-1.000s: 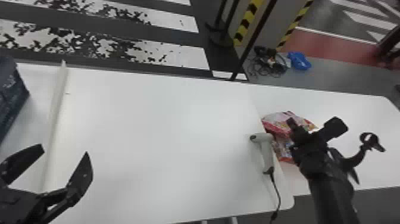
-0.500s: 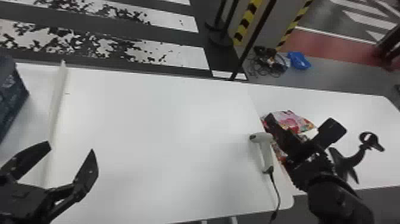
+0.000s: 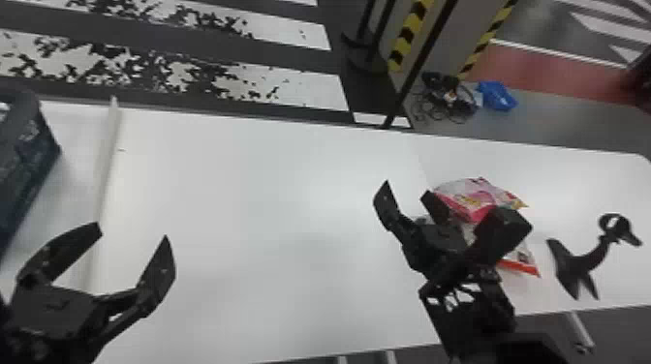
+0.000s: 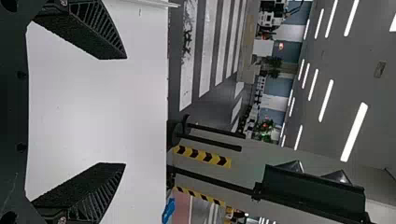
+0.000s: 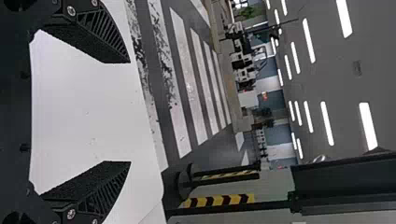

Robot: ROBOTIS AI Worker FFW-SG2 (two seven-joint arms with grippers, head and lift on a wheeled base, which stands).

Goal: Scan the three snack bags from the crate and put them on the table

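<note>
At the lower left of the head view, the left hand (image 3: pixel 104 251) is released, its two flat black fingers spread wide above the white counter (image 3: pixel 271 218). Right of centre, the right hand (image 3: pixel 407 189) is likewise released, its fingers apart and directed toward the upper left of the frame. Behind and partly covered by this hand lie the snack bags, on the right-hand part of the counter: an upper bag (image 3: pixel 482 186), pink and white, and, below it in the frame, a lower bag (image 3: pixel 520 267) with an orange-red edge. Their overlap with the hand conceals much of both, and whether they touch each other cannot be determined. Farther right, a black stand (image 3: pixel 579 264) with a ring-shaped top rests on the counter. Along the left edge of the frame, the dark blue crate (image 3: pixel 29 164) is cut off by the border; its contents cannot be made out. Between the crate and the wide middle part of the counter runs a narrow raised white strip (image 3: pixel 107 155). At the upper right, beyond the far edge of the counter, a tangle of dark cables (image 3: pixel 448 99) lies on the floor just beside a blue bundle (image 3: pixel 496 96). In each wrist view, the white counter surface is visible between the two separated fingers.
</note>
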